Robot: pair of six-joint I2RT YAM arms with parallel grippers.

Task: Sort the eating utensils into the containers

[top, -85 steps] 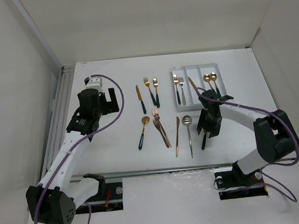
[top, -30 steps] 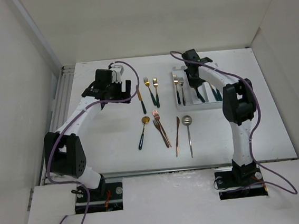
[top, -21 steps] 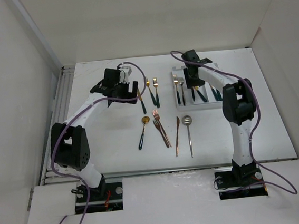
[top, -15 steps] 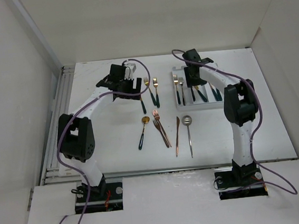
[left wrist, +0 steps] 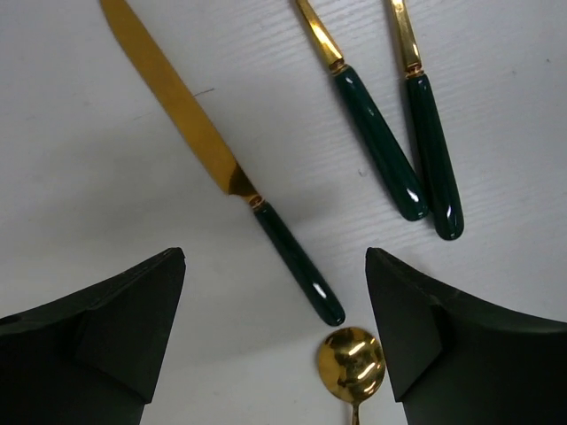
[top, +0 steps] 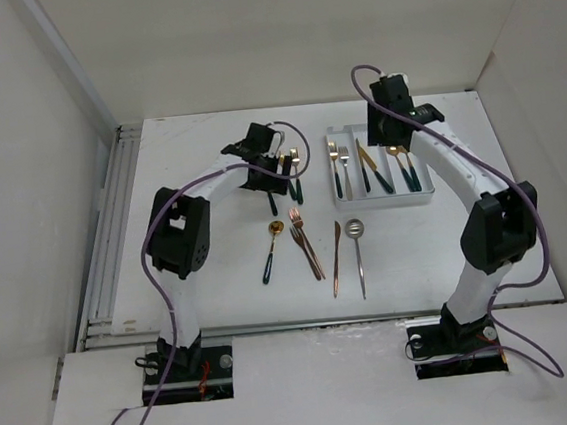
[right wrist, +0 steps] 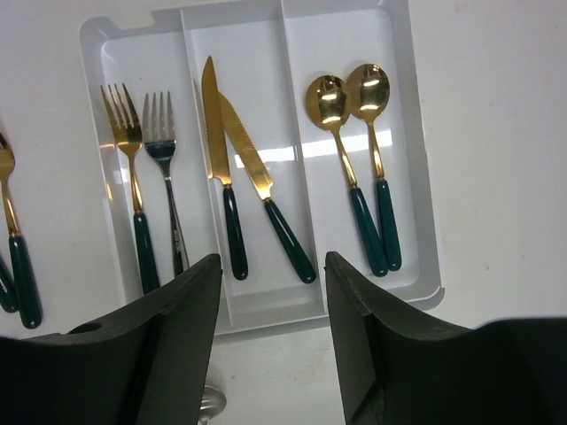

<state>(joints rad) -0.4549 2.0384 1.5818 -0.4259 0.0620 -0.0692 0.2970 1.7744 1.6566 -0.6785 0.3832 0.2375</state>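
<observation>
Nearly half done: five gold, green-handled utensils (right wrist: 232,239) and a silver fork lie sorted in the white three-compartment plastic tray (right wrist: 257,53). Above it the right fingers (right wrist: 190,301) hang partly open, empty. The left fingers (left wrist: 151,301), wide open and empty, straddle a gold green-handled knife (left wrist: 190,133) on the table (top: 231,288); it and the loose cutlery (top: 305,243) at the tray's eight o'clock remain unsorted

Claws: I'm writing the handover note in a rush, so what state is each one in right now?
Left claw: open, empty, above a loose knife.
Right claw: open, empty, above the tray.
</observation>
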